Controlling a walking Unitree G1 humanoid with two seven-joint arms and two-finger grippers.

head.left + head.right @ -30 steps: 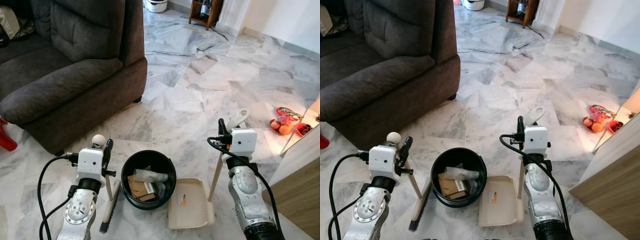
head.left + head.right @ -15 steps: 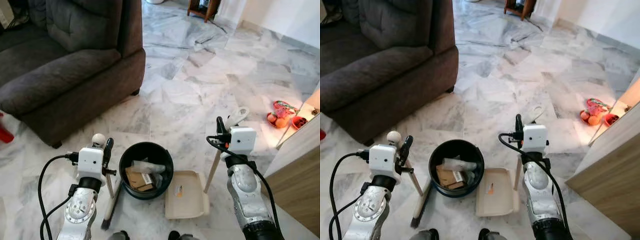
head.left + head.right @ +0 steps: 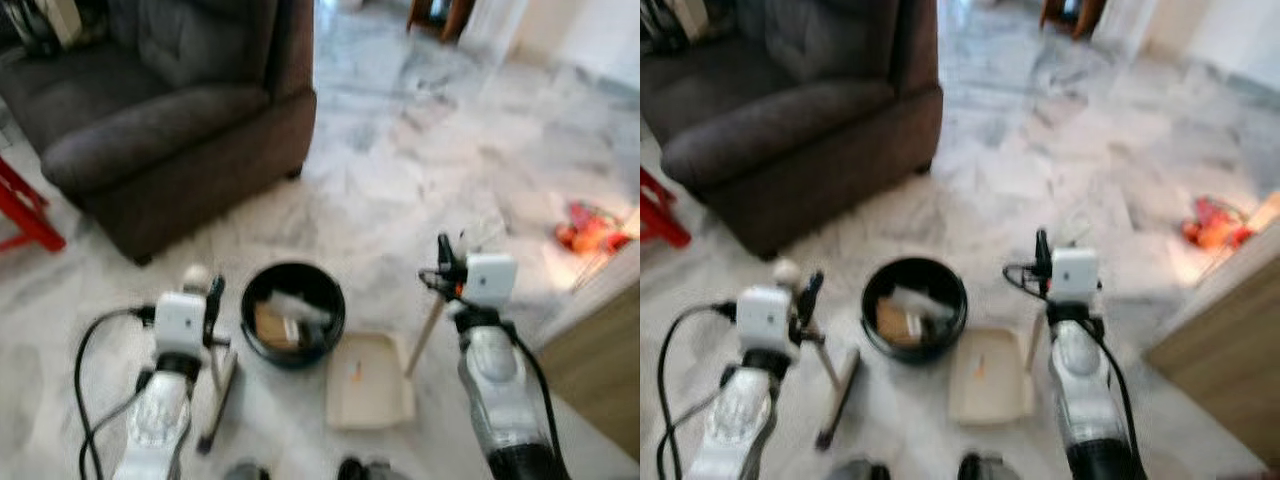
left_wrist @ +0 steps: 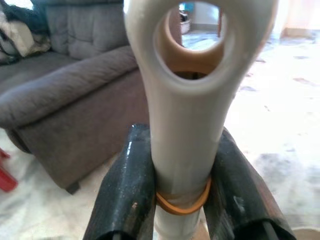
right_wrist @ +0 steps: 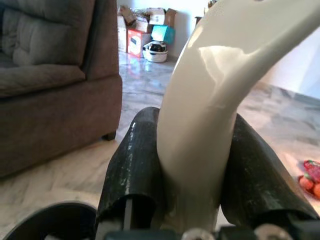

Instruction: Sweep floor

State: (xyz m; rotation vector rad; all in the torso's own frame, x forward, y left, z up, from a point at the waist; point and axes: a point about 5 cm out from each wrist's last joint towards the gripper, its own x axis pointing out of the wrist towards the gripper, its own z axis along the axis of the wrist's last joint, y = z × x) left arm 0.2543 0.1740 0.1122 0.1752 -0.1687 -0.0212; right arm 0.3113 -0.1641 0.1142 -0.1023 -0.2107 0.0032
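While both heads views are blurred, the risk is plain: the black bin [image 3: 292,325] stands just between brush and dustpan, and a careless stroke could tip it and spill its cardboard scraps over the marble floor [image 3: 400,180]. The left gripper [image 4: 172,195] pinches the broom [image 4: 187,105], a pale handle with a hanging hole; its dark bristles rest on the floor. The right gripper [image 5: 192,195] pinches the cream dustpan's [image 3: 368,382] handle; the pan lies flat beside the bin.

- Sofa [image 3: 170,110]: dark grey.
- Floor [image 3: 420,190]: white marble, grey veins.
- Bin [image 3: 293,313]: black.
- Dustpan [image 3: 368,382]: cream.
- Stool [image 3: 25,205]: red.
- Broom handle [image 4: 185,115]: cream, orange band.
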